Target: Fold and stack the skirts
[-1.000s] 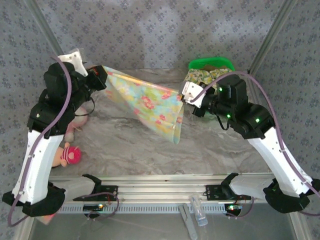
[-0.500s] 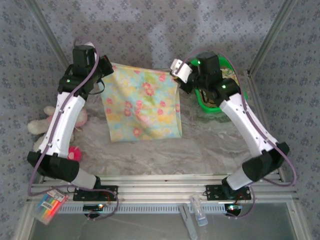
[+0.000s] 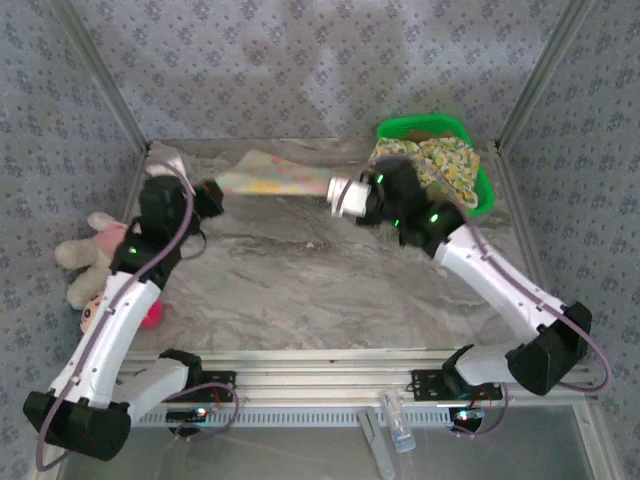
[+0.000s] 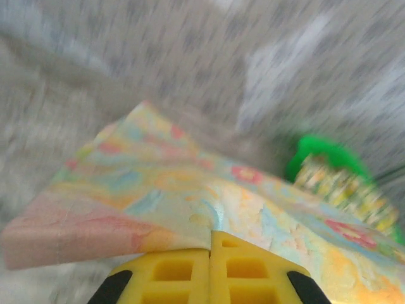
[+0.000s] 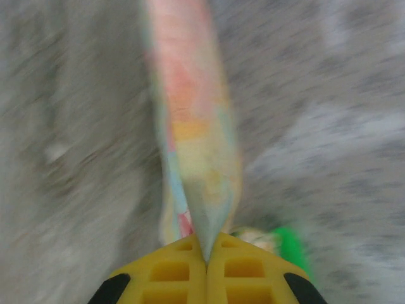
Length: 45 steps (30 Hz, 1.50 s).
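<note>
Over the marbled table (image 3: 300,275), a soft pastel skirt (image 3: 280,176) stretches between clenched jaws.

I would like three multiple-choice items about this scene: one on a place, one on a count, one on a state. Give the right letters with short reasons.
1. The green basket stands at: A the table far right corner; B its near left corner; C its centre.
2. Grippers clamped on the pastel skirt: A none; B one; C two.
3. The floral skirt is: A folded flat; B crumpled in the basket; C hanging from a gripper.
Answers: 1 A, it sits far right in the overhead view. 2 C, the left gripper and right gripper each pinch an end. 3 B, it bunches over the rim.
</note>
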{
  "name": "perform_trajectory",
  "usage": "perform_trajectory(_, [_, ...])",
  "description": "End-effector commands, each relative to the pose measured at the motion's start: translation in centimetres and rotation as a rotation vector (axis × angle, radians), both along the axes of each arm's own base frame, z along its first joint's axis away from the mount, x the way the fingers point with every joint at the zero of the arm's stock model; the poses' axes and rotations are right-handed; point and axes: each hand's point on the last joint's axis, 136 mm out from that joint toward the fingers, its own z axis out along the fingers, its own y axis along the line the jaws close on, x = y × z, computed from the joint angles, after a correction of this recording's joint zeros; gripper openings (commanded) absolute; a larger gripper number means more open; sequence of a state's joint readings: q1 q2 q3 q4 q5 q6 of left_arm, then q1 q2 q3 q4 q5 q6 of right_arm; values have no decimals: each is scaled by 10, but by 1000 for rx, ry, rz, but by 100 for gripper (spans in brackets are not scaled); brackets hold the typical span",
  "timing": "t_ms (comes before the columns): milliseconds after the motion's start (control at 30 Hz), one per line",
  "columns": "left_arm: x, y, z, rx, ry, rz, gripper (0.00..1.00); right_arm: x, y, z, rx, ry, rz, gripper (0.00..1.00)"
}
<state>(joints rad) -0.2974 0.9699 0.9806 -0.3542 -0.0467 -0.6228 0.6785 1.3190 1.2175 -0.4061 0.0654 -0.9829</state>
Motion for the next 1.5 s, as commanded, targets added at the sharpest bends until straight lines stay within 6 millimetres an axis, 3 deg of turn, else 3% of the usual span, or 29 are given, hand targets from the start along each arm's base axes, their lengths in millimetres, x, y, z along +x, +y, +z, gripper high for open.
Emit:
perform_trajectory(0, [-34,13,-84,-30,171,88,0,-59,-10,-102,-227,112,12,6])
perform_trajectory(33, [-47,17,-102,-42,218,106,0,-79,-6,-119,-227,155,32,14])
perform_trajectory(67, [-64,22,-124,-54,288,130,13,-98,-1,-133,-214,200,36,31])
perform_trajectory(100, [-80,25,-141,-65,347,139,44,-116,3,-145,-200,259,40,52])
perform_trajectory(167, [-105,32,-156,-89,414,169,97,-141,5,-161,-183,366,20,71])
perform_trajectory(200, [-117,36,-160,-92,435,185,100,-150,6,-164,-167,408,8,90])
perform_trajectory(233, [-123,40,-159,-98,431,200,100,-155,8,-165,-143,432,-4,100])
perform_trajectory(333, [-126,43,-155,-111,409,211,100,-154,19,-157,6,462,-50,100])
perform_trajectory(400, [-116,28,-156,-140,427,157,100,-131,26,-143,167,411,-147,100])
perform_trajectory(567, [-64,-23,-149,-213,463,-9,100,-75,27,-121,544,415,-500,100])
perform_trajectory(700, [-32,-39,-162,-158,535,-47,100,-51,33,-129,757,561,-737,100])
perform_trajectory(867, [-17,-56,-195,-151,628,-104,100,-39,47,-151,885,626,-858,100])
perform_trajectory(1133, [-43,-39,-237,-103,757,-35,100,-37,58,-195,857,789,-1019,98])
perform_trajectory(1333, [-73,-39,-263,-174,824,26,100,-19,33,-231,820,860,-1159,98])
perform_trajectory(1400, [-84,-57,-269,-247,838,10,100,-6,26,-239,794,874,-1171,98])
perform_trajectory(1467, [-89,-77,-262,-294,836,-36,100,11,17,-243,748,860,-1167,96])
